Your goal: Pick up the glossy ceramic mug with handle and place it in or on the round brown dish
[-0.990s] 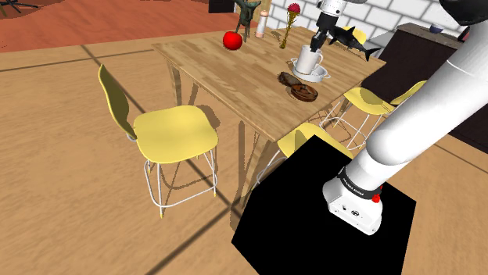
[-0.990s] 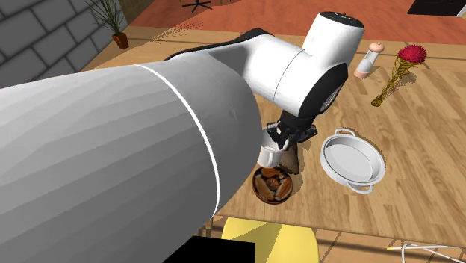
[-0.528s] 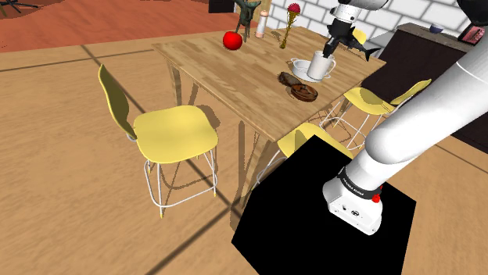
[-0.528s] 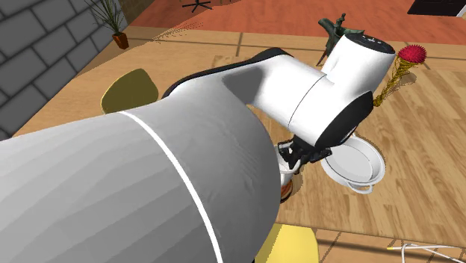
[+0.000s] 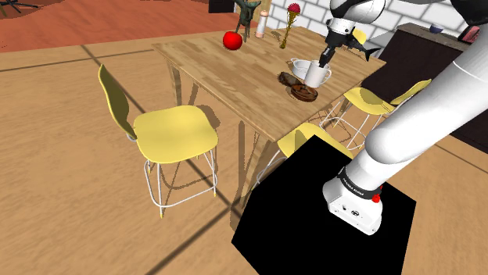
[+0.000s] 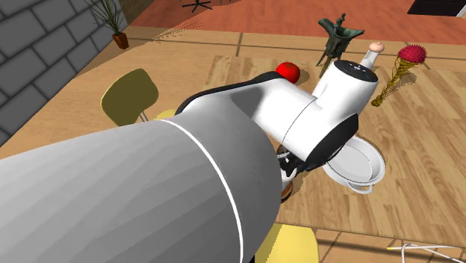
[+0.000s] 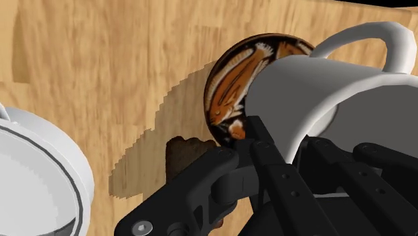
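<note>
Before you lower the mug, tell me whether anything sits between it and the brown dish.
Nothing visible does. The white mug, clasped by the gripper, hangs at the brown dish's edge; a brown lump lies beside the dish, the white pan farther off.

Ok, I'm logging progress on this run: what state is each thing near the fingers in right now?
Mug: clasped at its rim, lifted off the table.
Fingers: shut on the mug.
Round brown dish: on the table, mug not in it yet.
White two-handled pan: on the table, empty.
</note>
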Controlling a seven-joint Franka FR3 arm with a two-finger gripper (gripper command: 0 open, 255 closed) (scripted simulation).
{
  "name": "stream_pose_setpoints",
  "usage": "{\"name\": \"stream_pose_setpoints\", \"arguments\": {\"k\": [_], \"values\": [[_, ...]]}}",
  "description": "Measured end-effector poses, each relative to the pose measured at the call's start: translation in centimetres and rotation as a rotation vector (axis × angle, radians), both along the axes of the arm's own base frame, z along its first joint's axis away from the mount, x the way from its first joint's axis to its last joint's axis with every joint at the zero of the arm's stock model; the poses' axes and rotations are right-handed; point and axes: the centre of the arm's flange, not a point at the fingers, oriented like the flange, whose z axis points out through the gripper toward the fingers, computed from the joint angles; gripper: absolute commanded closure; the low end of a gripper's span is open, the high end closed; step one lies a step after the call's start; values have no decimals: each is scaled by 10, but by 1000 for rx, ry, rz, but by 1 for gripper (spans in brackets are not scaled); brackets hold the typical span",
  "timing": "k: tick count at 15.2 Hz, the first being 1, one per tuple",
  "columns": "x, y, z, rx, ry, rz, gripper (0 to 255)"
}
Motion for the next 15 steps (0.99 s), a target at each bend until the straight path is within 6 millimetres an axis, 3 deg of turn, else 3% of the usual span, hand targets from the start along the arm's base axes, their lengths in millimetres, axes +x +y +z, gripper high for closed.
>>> {"name": "stream_pose_setpoints", "arguments": {"k": [7, 13, 14, 15], "values": [[0, 0, -35, 0, 0, 0, 255], [0, 1, -39, 0, 0, 0, 255], [0, 1, -39, 0, 0, 0, 0], [0, 1, -39, 0, -1, 0, 0]]}}
